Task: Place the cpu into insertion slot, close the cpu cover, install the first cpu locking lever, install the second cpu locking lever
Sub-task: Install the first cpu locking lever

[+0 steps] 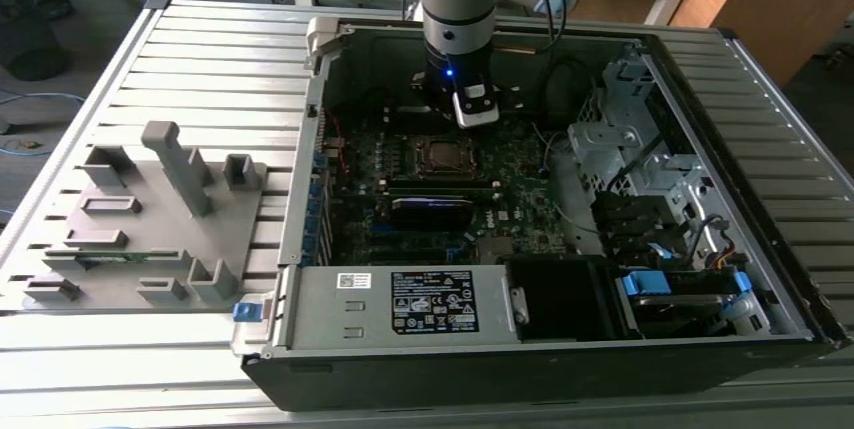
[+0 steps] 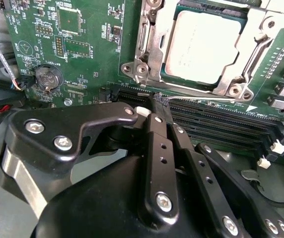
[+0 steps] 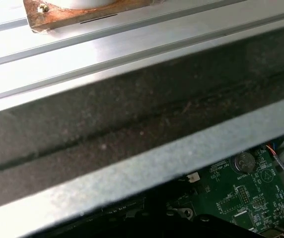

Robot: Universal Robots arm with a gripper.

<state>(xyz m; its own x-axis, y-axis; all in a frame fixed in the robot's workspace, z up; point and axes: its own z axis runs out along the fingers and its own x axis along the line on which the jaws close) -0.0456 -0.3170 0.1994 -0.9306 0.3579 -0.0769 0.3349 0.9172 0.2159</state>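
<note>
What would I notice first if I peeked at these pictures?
First, the open computer case on the slatted table, with the arm reaching down into it over the green motherboard. Next, in the second wrist view, the shiny silver cpu sitting in its socket with the cpu cover framing it, and the black gripper close beside it.

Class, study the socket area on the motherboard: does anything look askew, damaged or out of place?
Nothing stands out. The cpu lies flat and square in the insertion slot, with the cpu cover down around it. No damage shows.
</note>
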